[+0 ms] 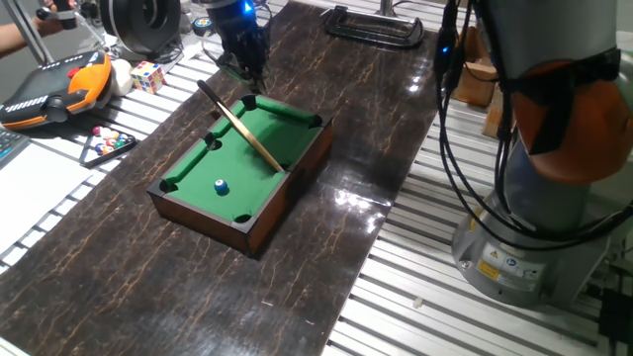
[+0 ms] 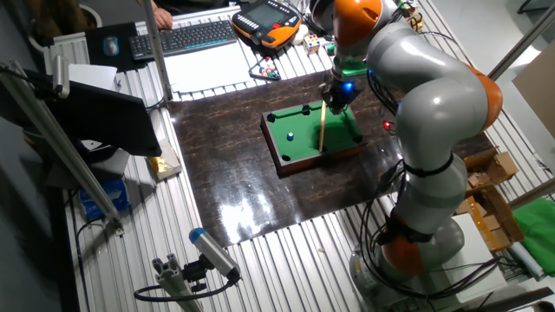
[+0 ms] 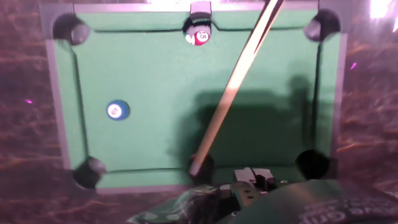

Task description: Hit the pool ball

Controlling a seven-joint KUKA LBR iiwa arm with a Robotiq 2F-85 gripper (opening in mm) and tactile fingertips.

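The pool ball [image 1: 221,186] is a small glossy blue ball with a pale spot, lying on the green felt of the miniature pool table [image 1: 188,211]. It also shows in the other fixed view, pool ball [image 2: 290,135], and left of centre in the hand view, pool ball [image 3: 117,110]. A wooden cue [image 1: 242,129] lies slanted across the table; its thin end [image 3: 196,163] rests by a middle pocket. My gripper [image 1: 251,77] hovers over the table's far end, well away from the ball. Its fingers are dark and their gap does not show. A red-and-white ball [image 3: 199,37] sits at the opposite middle pocket.
A puzzle cube [image 1: 147,76], racked small balls with a black triangle [image 1: 109,144] and an orange pendant [image 1: 61,87] lie left of the dark mat. A black clamp [image 1: 376,25] sits at the back. The robot's base [image 1: 524,227] stands to the right.
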